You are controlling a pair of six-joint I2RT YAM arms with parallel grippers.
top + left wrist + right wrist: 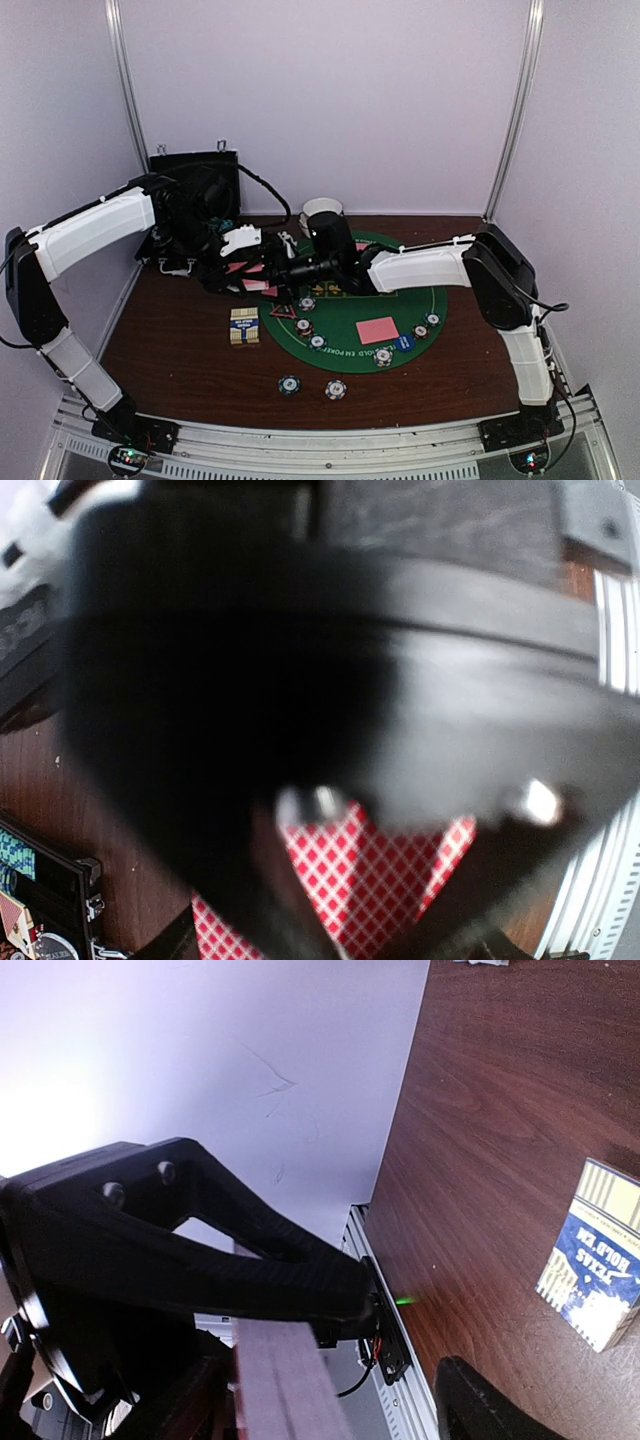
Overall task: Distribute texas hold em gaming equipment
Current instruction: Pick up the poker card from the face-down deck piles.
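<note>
1. Nearest you, two stripe-edged chips (289,384) lie on the bare table (180,350), just off the green mat (350,312). A card box (244,326) sits at the mat's left edge.
2. On the mat, a single pink card (377,329) lies flat with a blue disc (404,342) just beside it. More chips (383,357) ring the rim, and a red-rimmed triangle marker (282,311) is at its left.
3. Above the mat's far-left edge your grippers meet. Your left gripper (245,275) is clenched on a pack of pink-backed cards (370,880) — held off the table.
4. Your right gripper (285,272) has its fingers (250,1250) spread — the pack's pale edge runs between them.
5. Beyond stand a white bowl (322,208) and the black case (195,185).
</note>
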